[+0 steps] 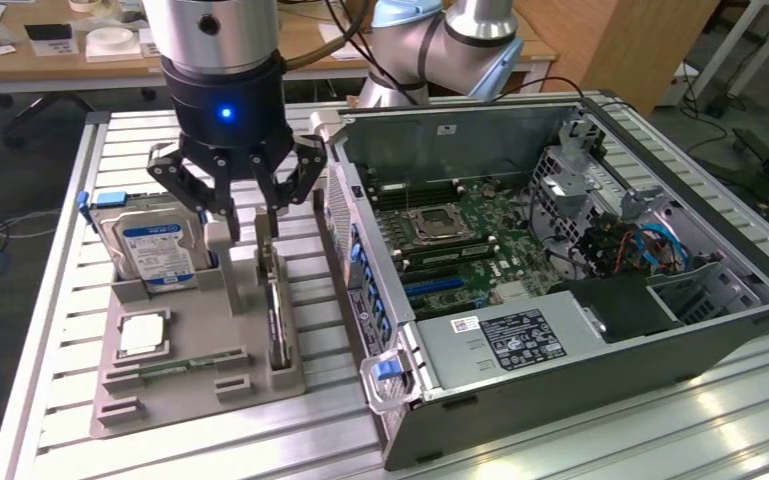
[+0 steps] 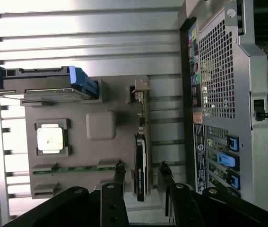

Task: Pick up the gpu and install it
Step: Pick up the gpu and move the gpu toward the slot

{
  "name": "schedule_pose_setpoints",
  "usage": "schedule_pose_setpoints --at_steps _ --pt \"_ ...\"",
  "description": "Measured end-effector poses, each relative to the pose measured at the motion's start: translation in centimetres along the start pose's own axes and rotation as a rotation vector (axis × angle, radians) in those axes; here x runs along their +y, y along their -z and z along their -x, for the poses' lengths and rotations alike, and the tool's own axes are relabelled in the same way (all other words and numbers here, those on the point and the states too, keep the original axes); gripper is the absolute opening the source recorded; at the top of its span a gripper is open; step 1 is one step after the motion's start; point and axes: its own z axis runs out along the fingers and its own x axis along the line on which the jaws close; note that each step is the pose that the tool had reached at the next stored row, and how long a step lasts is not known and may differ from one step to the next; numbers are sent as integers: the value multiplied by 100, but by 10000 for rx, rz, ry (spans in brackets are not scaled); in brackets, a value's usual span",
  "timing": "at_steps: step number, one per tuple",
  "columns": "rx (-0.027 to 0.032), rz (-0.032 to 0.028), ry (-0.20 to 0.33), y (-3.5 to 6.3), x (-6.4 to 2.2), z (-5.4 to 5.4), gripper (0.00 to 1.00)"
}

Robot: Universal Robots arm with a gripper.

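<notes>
While the claw (image 1: 257, 222) is positioned over the grey moulded tray (image 1: 171, 400), its fingers are observed only partly open with nothing clamped between them. The gpu (image 1: 275, 310) is found directly beneath the claw, standing on its long edge in a slot along the tray's side nearest the computer case (image 1: 704, 330).

In the wrist view the gpu (image 2: 140, 161) is seen edge-on between the two black fingertips (image 2: 120, 166), one to each side of it. Whether either finger touches the card cannot be determined.

The card is noted as thin, flat and rectangular, dark along its edge, with a silver metal bracket at the end away from the claw (image 2: 142, 165). The tray (image 2: 77, 156) is matte grey with shaped recesses.

A boxy silver hard drive (image 1: 155, 250) with a blue-white label is held upright at the tray's far end. A square metal-topped processor (image 1: 141, 335) and a narrow green memory stick (image 1: 177, 368) are seated in their recesses.

The bench (image 1: 77, 200) is made of ribbed, reflective aluminium slats. The case is laid open, its green mainboard exposed and its perforated rear panel turned toward the tray.
</notes>
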Motion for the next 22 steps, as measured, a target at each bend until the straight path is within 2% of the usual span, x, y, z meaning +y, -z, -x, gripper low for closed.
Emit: schedule_pose_setpoints --at_steps 15,22 --pt "-1 0 0 -22 -1 0 42" --pt "0 0 0 -88 -4 -2 42"
